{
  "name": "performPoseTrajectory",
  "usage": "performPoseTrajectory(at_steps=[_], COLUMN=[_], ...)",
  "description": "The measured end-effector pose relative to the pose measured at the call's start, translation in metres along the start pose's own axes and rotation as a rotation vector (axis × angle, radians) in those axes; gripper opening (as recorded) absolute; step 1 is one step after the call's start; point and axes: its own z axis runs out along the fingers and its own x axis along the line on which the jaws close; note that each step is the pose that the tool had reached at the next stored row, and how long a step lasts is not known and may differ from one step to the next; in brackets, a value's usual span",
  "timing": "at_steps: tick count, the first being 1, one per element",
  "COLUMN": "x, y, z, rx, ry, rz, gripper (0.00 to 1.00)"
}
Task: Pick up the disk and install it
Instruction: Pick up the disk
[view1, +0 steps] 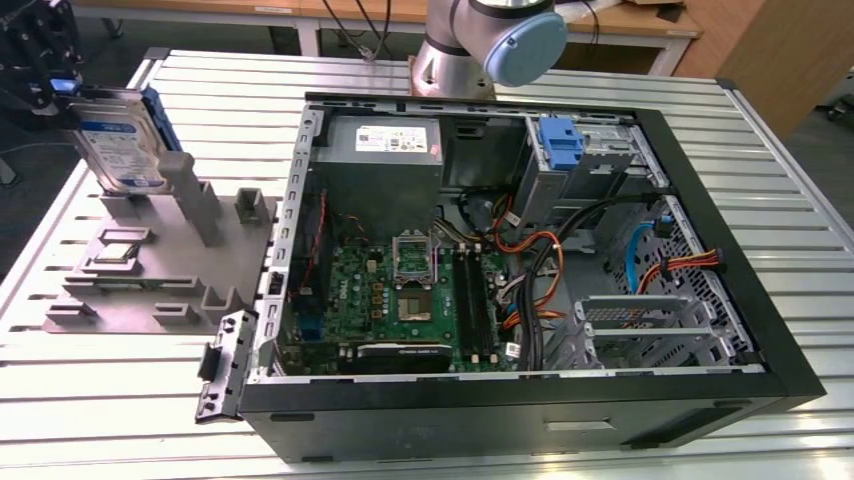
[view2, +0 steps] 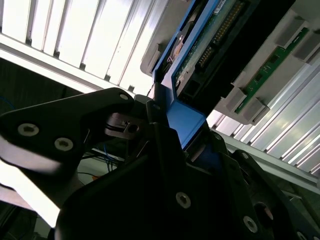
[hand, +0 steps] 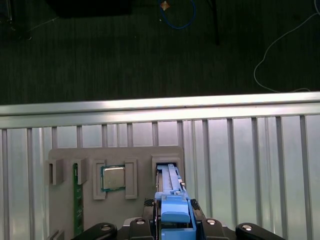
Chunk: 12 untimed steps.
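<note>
Exterior view, upper left of frame: disk (view1: 120, 140) noted upright, slightly tilted, lower end at slot of grey fixture (view1: 147, 270). Gripper (view1: 60, 92) found clamped on disk's top edge; blue bracket (hand: 172, 212) pinched btwn fingers in the first wrist view. Open PC case (view1: 747, 300) recorded centre-right, well apart.

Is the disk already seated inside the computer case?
No, the disk stands upright at the grey fixture on the exterior view's left, outside the open computer case.
</note>
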Motion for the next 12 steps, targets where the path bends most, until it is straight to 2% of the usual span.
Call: performPoseTrajectory(at_steps=[12], x=[0.0], y=[0.0], z=[-0.0021], rx=[0.0001], ry=[0.0], rz=[0.0], gripper=[0.37])
